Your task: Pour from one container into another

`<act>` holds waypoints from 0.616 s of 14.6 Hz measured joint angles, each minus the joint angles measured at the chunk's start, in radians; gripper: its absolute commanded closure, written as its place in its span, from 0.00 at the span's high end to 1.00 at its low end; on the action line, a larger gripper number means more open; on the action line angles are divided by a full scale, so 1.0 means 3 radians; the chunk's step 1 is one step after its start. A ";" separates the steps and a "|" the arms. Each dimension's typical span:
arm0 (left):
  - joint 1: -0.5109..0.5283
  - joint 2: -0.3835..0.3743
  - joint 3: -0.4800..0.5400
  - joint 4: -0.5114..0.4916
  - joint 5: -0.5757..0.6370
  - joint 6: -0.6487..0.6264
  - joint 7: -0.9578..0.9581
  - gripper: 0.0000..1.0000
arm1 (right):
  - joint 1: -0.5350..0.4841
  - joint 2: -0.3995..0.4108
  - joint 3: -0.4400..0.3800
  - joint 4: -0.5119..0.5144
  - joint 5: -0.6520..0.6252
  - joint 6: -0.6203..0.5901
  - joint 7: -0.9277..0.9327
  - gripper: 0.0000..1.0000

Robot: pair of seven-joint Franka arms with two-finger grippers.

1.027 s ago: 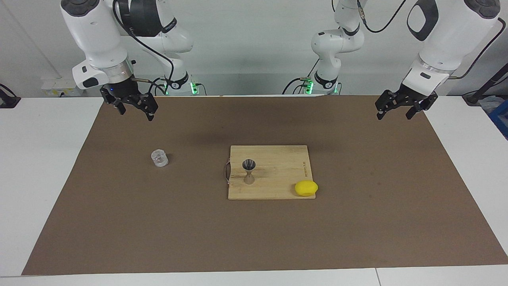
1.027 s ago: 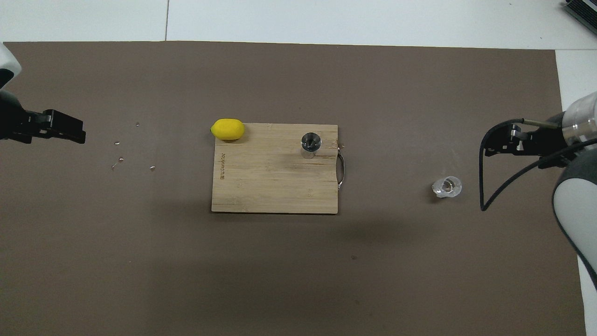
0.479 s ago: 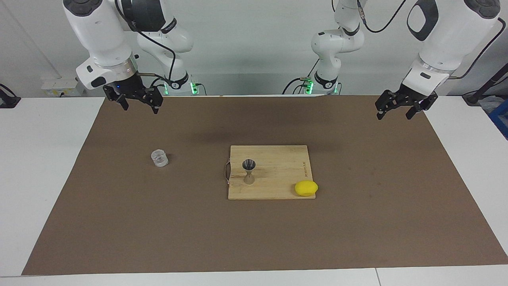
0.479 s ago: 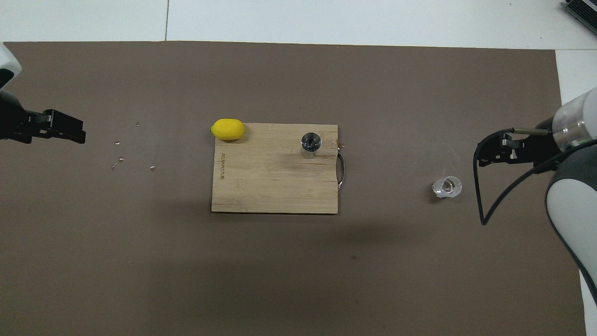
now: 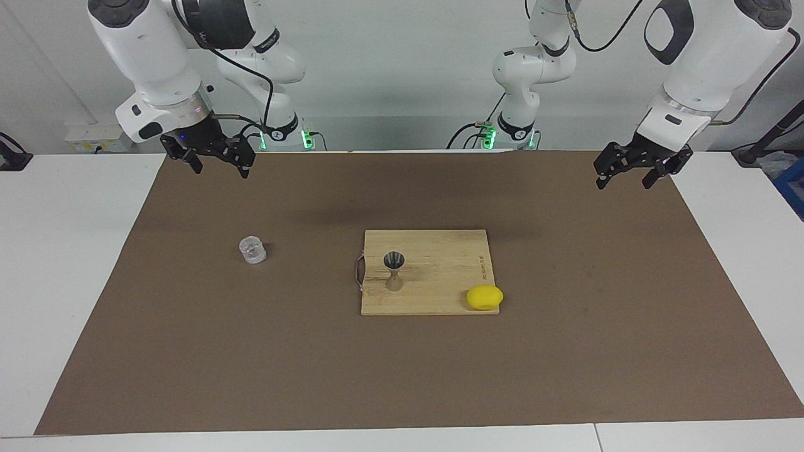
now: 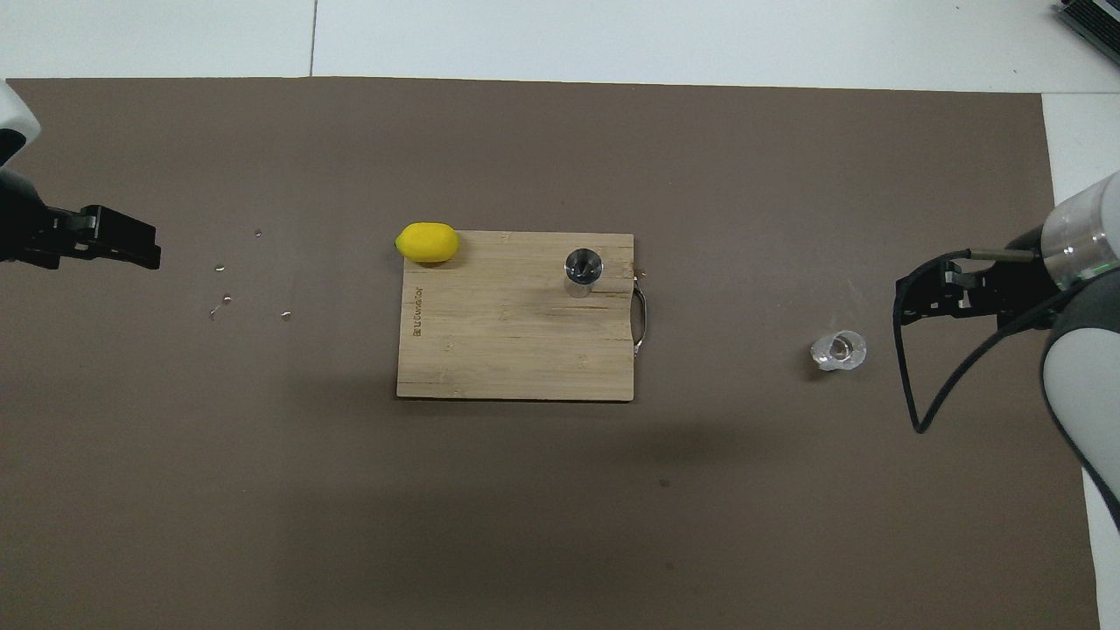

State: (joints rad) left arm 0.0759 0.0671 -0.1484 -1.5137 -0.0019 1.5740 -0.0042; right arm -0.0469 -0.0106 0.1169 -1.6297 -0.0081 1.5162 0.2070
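The small clear faceted glass cup point(image 5: 252, 250) stands upright on the brown mat point(image 5: 251, 351), well apart from the wooden cutting board point(image 5: 440, 276), toward the right arm's end of the table. Nothing touches it. The hourglass-shaped metal jigger point(image 5: 394, 270) stands upright on that board, close to the edge that carries the metal handle point(image 5: 358, 274), which is the edge facing the glass cup. A yellow lemon point(image 5: 484, 297) sits at the board's corner farthest from the robots, toward the left arm's end, partly on the board and partly hanging past its edge.

The right gripper point(image 5: 213, 164) hangs in the air over the right arm's end of the mat, on the glass cup's side of the board; its fingers are spread apart and hold nothing. The left gripper point(image 5: 625, 177) hovers over the mat well off the board's lemon side, fingers likewise parted and empty, its arm waiting. A few tiny bright specks point(image 6: 229, 293) lie on the mat under that end, between the left gripper and the board.
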 measured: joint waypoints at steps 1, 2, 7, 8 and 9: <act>0.0000 0.0000 0.0000 0.0000 0.0000 0.0000 0.0000 1.00 | 0.0003 0.0000 0.0001 0.0000 0.0000 0.0017 -0.0044 1.00; 0.0000 0.0000 0.0000 0.0000 0.0000 0.0000 0.0000 1.00 | 0.0002 0.0000 0.0001 0.0000 0.0000 0.0060 -0.0106 1.00; 0.0000 0.0000 0.0000 0.0000 0.0000 0.0000 0.0000 1.00 | 0.0004 0.0000 0.0001 0.0000 0.0000 0.0123 -0.0149 1.00; 0.0000 0.0000 0.0000 0.0000 0.0000 0.0000 0.0000 1.00 | 0.0004 0.0000 0.0001 0.0000 0.0000 0.0123 -0.0149 1.00; 0.0000 0.0000 0.0000 0.0000 0.0000 0.0000 0.0000 1.00 | 0.0004 0.0000 0.0001 0.0000 0.0000 0.0123 -0.0149 1.00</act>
State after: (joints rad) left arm 0.0759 0.0671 -0.1484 -1.5137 -0.0019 1.5740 -0.0042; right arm -0.0456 -0.0105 0.1172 -1.6295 -0.0080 1.5532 0.1623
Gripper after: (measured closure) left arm 0.000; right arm 0.000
